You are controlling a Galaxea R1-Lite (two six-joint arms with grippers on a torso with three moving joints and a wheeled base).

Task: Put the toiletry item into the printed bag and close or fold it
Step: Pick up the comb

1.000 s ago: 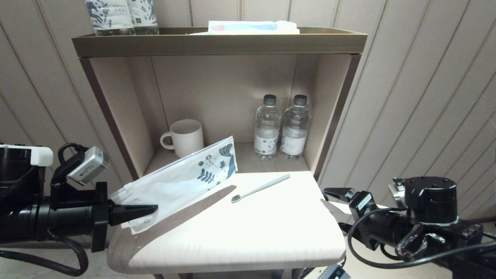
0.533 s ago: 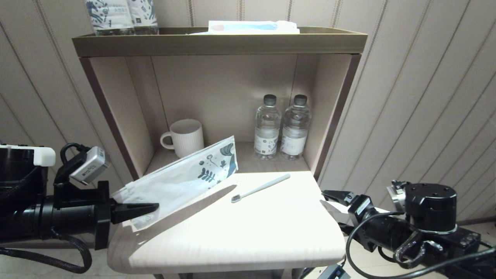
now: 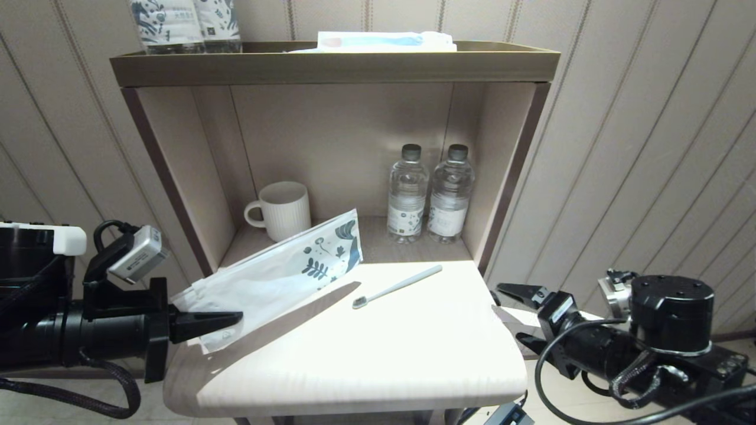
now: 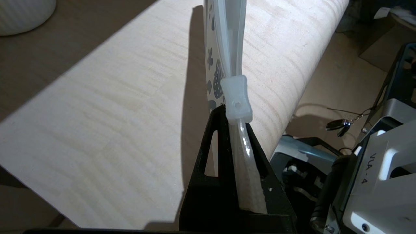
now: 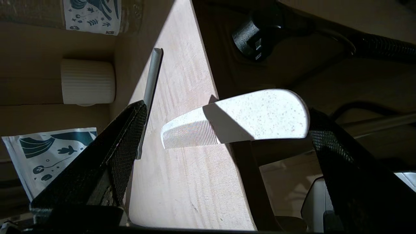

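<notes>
Left tool grips the bag; toothbrush lies free on the desk.

The left tool (image 3: 227,319) is clamped on the zipper end of the printed bag (image 3: 277,274), holding it tilted above the desk (image 3: 366,360), leaf print toward the shelf. The toothbrush (image 3: 397,287) lies on the desk just right of the bag, untouched. The right tool (image 3: 522,316) hovers off the desk's right edge, its jaws spread wide, with a speckled comb (image 5: 240,118) seen between them.

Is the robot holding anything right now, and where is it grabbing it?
Yes. The left gripper is pinching the printed bag by its plain end, near the zip slider. The right gripper is open, holding nothing.
</notes>
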